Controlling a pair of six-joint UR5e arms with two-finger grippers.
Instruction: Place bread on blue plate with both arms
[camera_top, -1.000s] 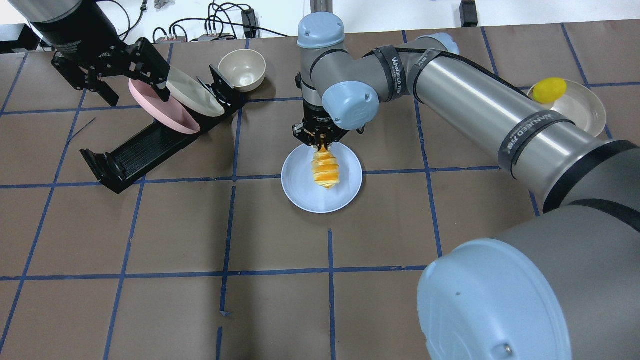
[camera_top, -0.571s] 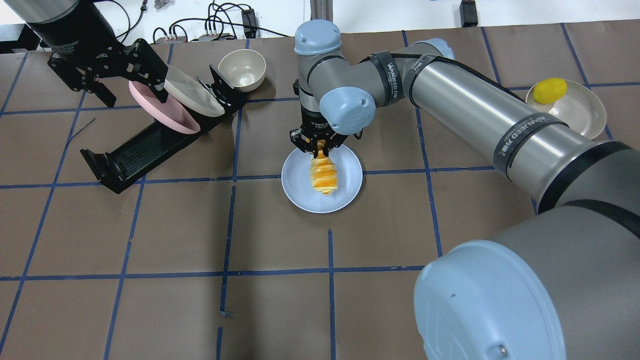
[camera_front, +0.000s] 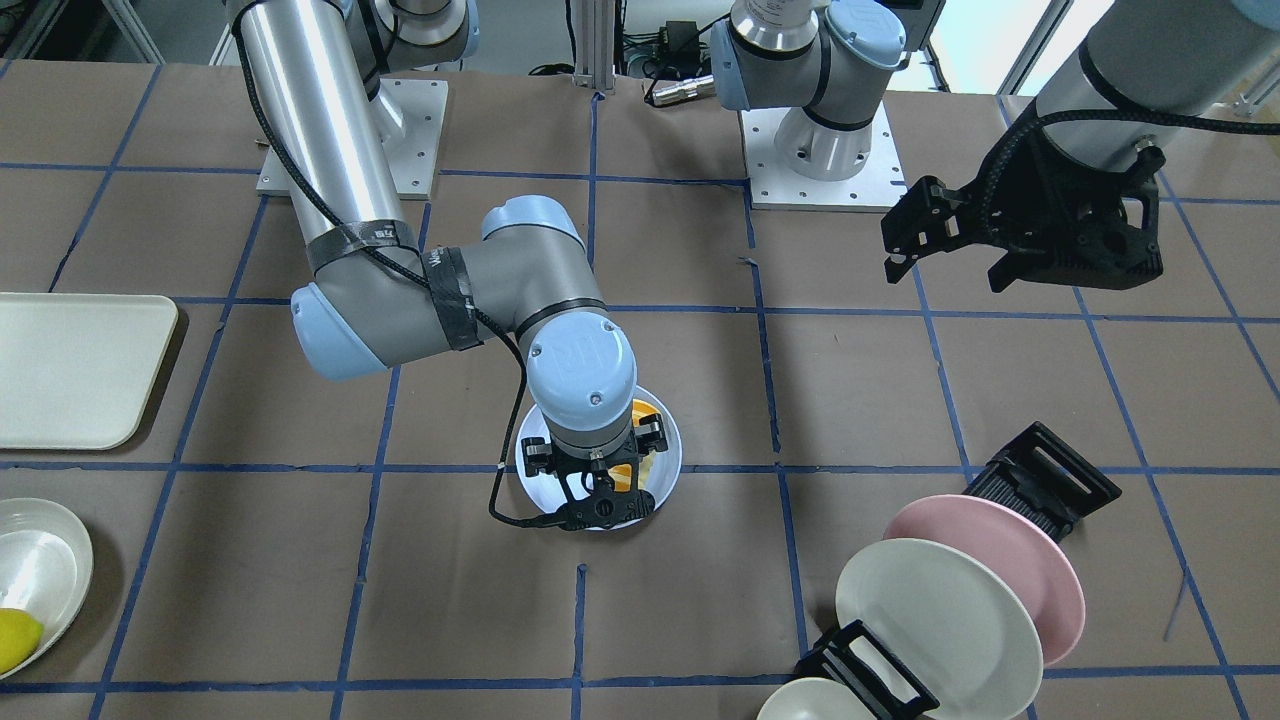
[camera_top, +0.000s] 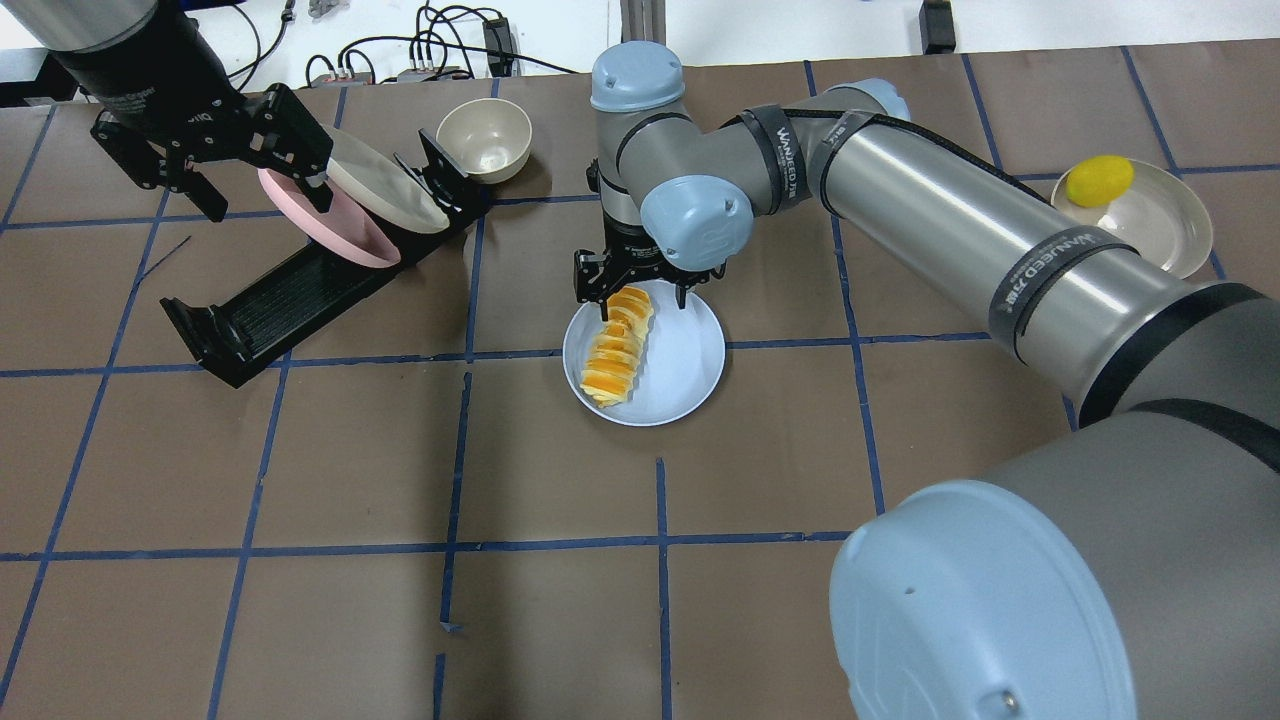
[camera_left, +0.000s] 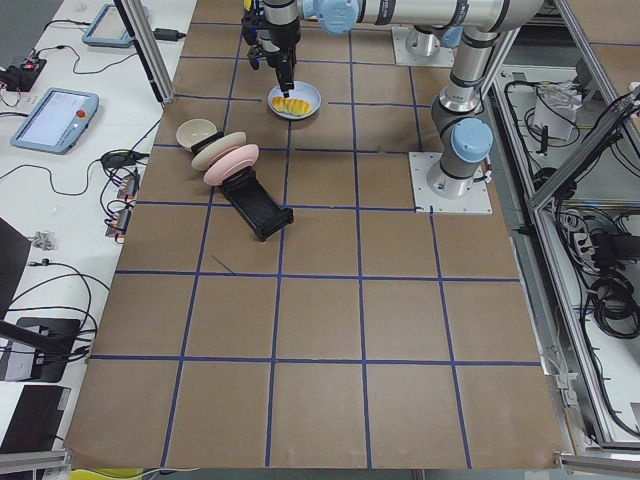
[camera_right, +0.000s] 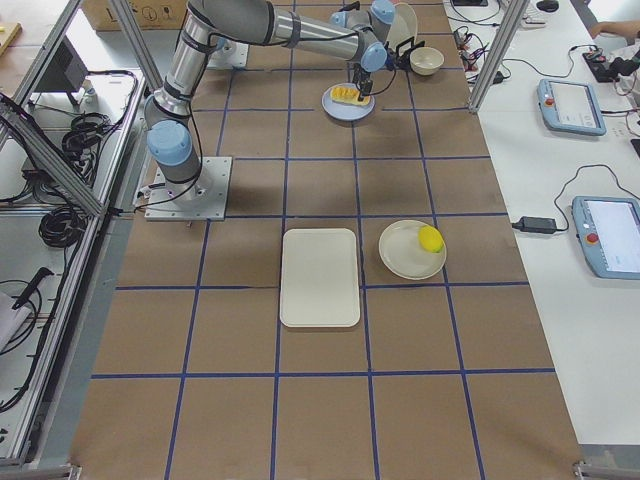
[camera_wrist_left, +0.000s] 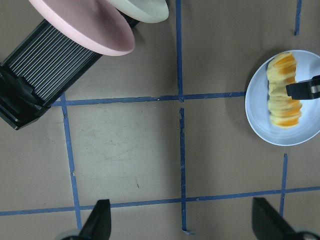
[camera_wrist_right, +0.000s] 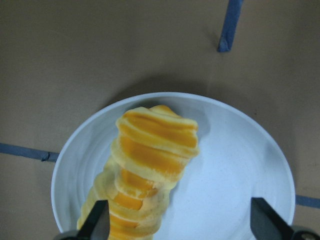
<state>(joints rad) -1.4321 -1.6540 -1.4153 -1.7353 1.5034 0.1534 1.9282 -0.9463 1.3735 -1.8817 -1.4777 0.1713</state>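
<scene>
Bread lies flat on blue plate. Right gripper spread wide over its far end, gripping nothing. Left gripper spread, empty, near pink plate.

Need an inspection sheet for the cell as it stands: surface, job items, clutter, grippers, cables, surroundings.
Surface: brown table with a blue tape grid.
Job's things: bread lies on the blue plate.
Clutter: pink plate and cream plate leaning in a black rack; cream bowl beside it; yellow fruit in a cream dish; cream tray.
Grippers: right gripper open over the bread's far end, not gripping; left gripper open, empty, raised near the rack.
Cables: black cable along the right arm, looping at the wrist; loose cables at the table's far edge.
Surroundings: operator tablets on a side bench.
</scene>
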